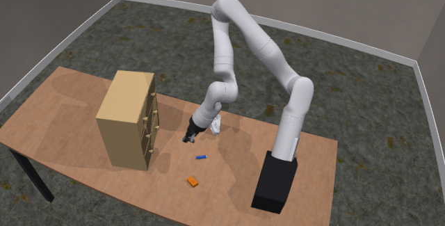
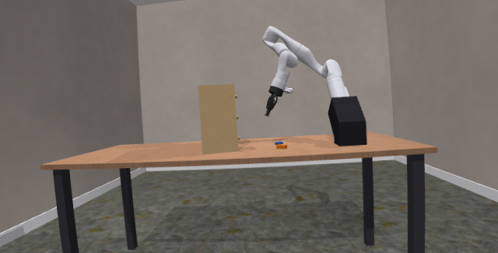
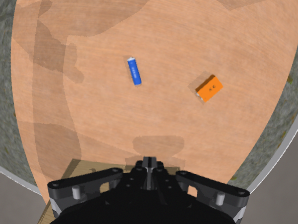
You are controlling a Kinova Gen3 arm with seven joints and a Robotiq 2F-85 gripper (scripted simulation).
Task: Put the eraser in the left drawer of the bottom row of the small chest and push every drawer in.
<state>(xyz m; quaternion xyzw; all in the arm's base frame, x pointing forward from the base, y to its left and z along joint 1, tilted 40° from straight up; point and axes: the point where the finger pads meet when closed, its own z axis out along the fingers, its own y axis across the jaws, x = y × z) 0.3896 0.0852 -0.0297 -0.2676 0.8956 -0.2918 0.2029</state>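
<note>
The orange eraser (image 1: 192, 181) looks small, light and a bit grippy, so pinching its long sides should hold. The gripper (image 1: 188, 139) hangs pinched together on nothing.

chest (image 1: 125, 115): 1 | blue object (image 1: 201, 157): 1 | orange block (image 1: 192, 181): 1 | table (image 1: 87, 181): 1 | arm (image 1: 257, 49): 1

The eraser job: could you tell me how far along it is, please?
Nothing looks done yet. The chest has all its drawers in, and two small things, one orange and one blue, lie on the table; I cannot tell which is the eraser. The gripper is shut on nothing, in the air in front of the drawers. Opening the bottom-left drawer, loading the eraser and closing remain.
</note>
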